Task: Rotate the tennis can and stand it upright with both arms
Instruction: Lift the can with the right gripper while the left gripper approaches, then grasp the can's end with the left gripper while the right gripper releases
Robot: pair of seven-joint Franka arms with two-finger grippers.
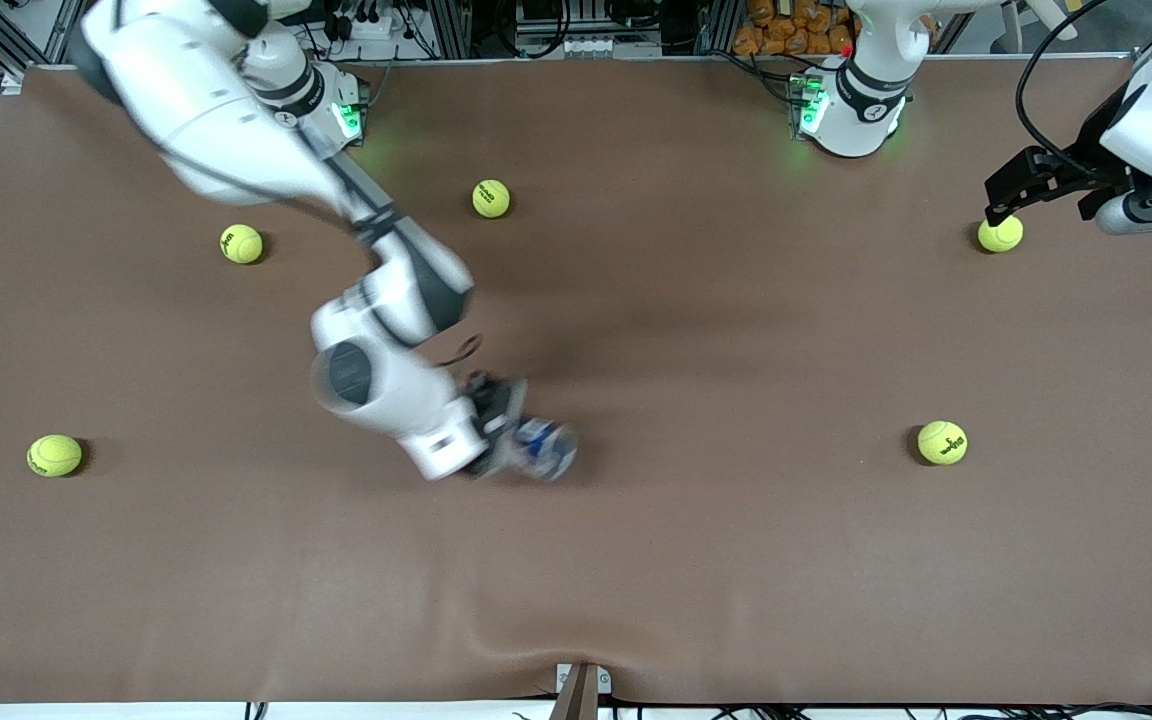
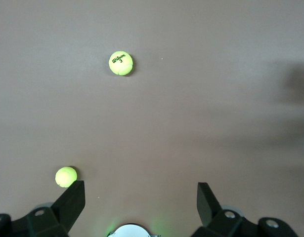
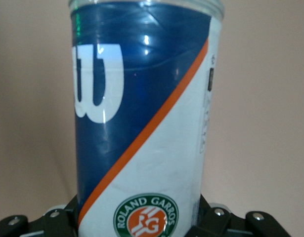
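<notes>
Brown table [image 1: 736,560]; right gripper [image 1: 508,425] clamped around tennis can [image 3: 142,123], left gripper [image 2: 141,197] wide open.

The tabletop [image 1: 696,330] wore a matt brown cloth-like cover, smooth but puckered at the lower edge of the frame. The can [image 3: 142,123] looked like clear glossy plastic, its blue and white label shiny with streaks of reflected light. The balls [image 1: 942,442] had a fuzzy, felt-like yellow-green nap. The arms [image 1: 206,110] had smooth, glossy white plastic shells with dark bands. The left tool [image 2: 141,202] looked matt black plastic.
</notes>
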